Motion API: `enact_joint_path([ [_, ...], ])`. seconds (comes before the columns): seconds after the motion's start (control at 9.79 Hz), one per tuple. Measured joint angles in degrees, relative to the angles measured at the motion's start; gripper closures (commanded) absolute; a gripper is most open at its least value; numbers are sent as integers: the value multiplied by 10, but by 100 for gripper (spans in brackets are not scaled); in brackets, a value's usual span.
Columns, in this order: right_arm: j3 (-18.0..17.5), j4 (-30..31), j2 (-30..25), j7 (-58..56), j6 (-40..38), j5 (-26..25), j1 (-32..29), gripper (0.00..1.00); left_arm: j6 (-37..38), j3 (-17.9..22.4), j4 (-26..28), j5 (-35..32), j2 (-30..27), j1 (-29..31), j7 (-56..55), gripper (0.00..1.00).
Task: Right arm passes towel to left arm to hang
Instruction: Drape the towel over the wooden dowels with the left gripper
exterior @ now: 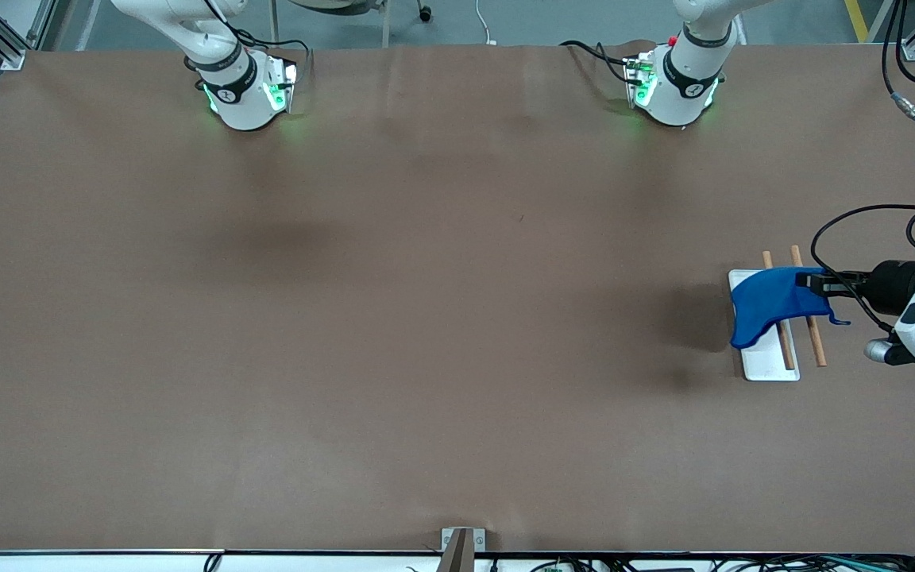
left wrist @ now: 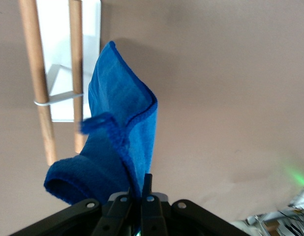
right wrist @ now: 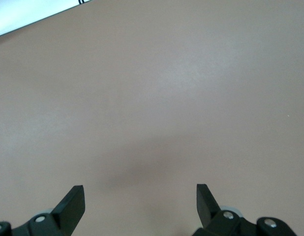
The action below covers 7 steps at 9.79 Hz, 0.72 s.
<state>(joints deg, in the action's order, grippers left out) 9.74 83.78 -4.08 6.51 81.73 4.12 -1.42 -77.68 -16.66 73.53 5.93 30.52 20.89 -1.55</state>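
Note:
The bright blue towel (exterior: pixel 771 302) hangs folded from my left gripper (exterior: pixel 813 282), which is shut on its edge at the left arm's end of the table. The towel is over a rack of two wooden rods (exterior: pixel 816 343) on a white base (exterior: pixel 771 367); I cannot tell whether it touches the rods. In the left wrist view the towel (left wrist: pixel 120 142) rises from my shut left gripper (left wrist: pixel 139 189), with its small loop (left wrist: pixel 95 123) sticking out. My right gripper (right wrist: pixel 139 189) is open and empty over bare table; it is mostly out of the front view.
The rods (left wrist: pixel 36 83) and white base (left wrist: pixel 90 19) also show in the left wrist view. The brown table (exterior: pixel 426 318) carries nothing else. A small bracket (exterior: pixel 461 544) stands at the table's edge nearest the front camera.

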Motion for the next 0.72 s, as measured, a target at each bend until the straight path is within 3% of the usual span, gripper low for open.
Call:
enact_joint_path([
  [0.31, -22, -16, 47, -16, 0, -14, -15, 0, -18, 6, 0, -16, 8, 9, 0, 100],
  [0.72, -36, -30, 48, -31, -2, -46, -16, 0, -41, 8, 0, -27, 21, 32, 0, 100],
])
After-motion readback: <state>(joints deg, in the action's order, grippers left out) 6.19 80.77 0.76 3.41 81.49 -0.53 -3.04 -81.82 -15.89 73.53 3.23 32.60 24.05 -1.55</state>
